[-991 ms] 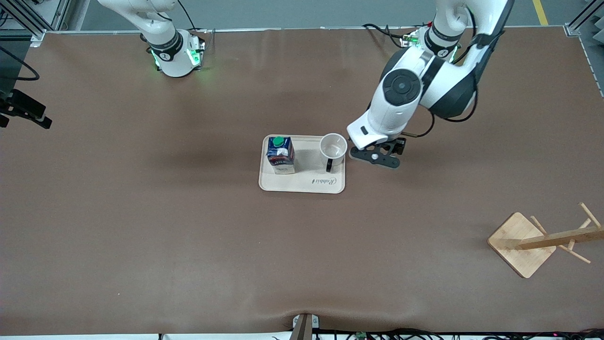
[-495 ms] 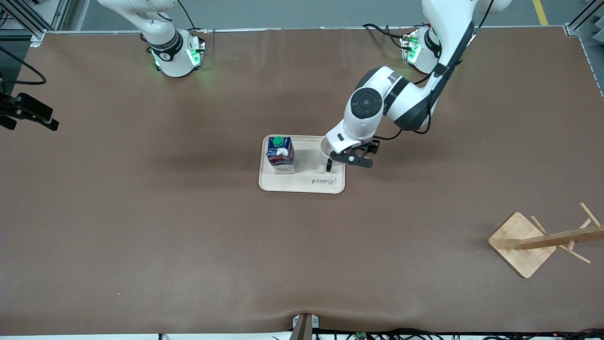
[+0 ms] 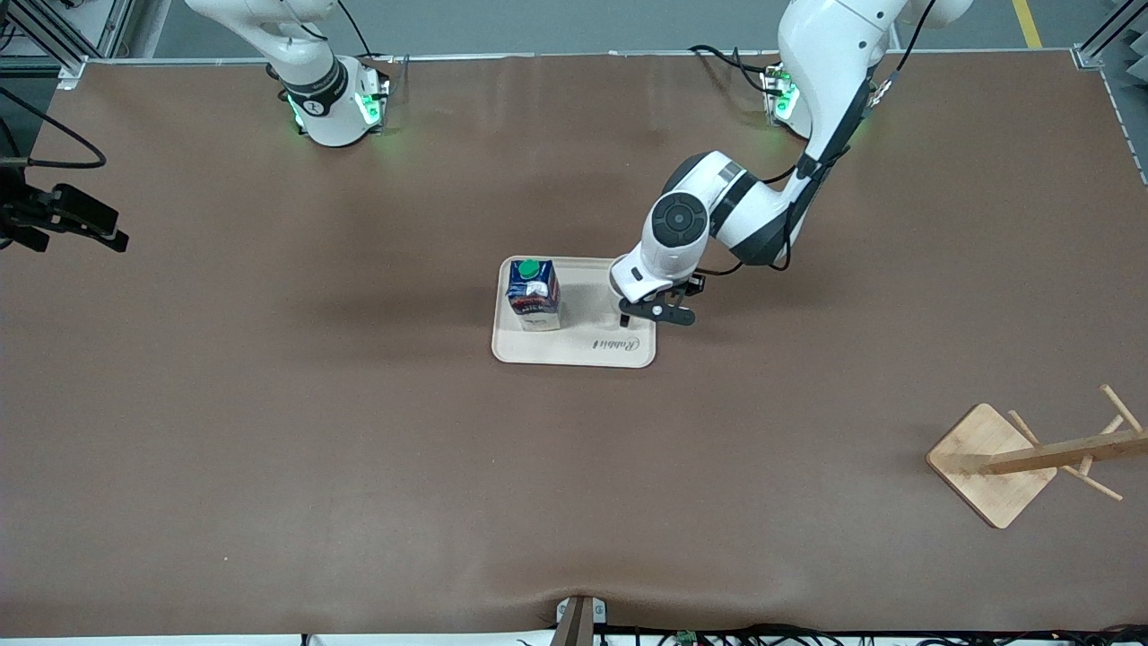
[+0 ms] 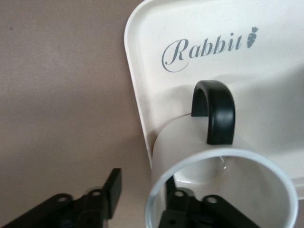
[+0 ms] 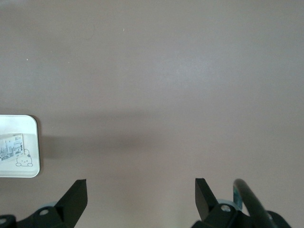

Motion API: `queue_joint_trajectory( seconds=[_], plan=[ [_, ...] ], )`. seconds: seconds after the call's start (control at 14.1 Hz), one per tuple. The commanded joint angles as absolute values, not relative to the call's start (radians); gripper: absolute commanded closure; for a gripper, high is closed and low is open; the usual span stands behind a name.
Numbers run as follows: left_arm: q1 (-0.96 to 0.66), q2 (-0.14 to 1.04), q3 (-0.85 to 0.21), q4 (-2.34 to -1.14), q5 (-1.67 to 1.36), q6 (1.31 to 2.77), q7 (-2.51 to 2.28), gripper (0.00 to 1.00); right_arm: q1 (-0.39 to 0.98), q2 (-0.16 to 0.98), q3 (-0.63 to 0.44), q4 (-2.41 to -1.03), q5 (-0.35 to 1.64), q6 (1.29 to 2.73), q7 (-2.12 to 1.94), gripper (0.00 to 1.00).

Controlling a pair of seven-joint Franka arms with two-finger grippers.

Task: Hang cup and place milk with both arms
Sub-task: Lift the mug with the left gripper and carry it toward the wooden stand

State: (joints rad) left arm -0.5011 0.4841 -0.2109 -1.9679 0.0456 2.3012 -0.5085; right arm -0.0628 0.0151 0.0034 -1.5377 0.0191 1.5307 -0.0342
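While scanning from the right arm's end:
right gripper (image 5: 137,199): spread wide, nothing held, over bare table, waiting.
milk (image 3: 534,294): upright on tray (image 3: 574,352).
cup (image 4: 218,183): on tray edge.
left gripper (image 4: 142,199): fingers straddle the cup wall, unclenched; I worry closing tips it.

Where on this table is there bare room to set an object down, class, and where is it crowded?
Free: the wide brown table between the tray and the front camera, and the stretch from the tray toward the wooden rack. Crowded: the tray, holding the milk and the cup, with the left tool straddling the cup's wall. The right tool waits open over bare table.
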Motion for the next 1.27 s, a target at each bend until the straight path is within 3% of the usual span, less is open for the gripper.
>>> queue_joint_trajectory(
  seconds=[0.0,0.57,0.92,1.2],
  plan=[
    [-0.514,0.482,-0.21,-1.96,0.038,2.312,-0.541,1.0,-0.061,0.035,0.002,-1.532,0.028,1.52,-0.028,0.0],
    [-0.488,0.422,-0.204,-1.882,0.041,2.303,-0.548,1.0,-0.055,0.078,0.003,-1.534,0.031,1.487,-0.028,0.0],
    [-0.333,0.29,-0.207,-1.867,0.045,2.293,-0.45,1.0,-0.09,0.181,-0.002,-1.531,0.106,1.387,-0.021,0.0],
    [-0.207,0.242,-0.209,-1.817,0.032,2.176,-0.358,1.0,-0.088,0.212,-0.002,-1.532,0.115,1.367,-0.018,0.0]
  ],
)
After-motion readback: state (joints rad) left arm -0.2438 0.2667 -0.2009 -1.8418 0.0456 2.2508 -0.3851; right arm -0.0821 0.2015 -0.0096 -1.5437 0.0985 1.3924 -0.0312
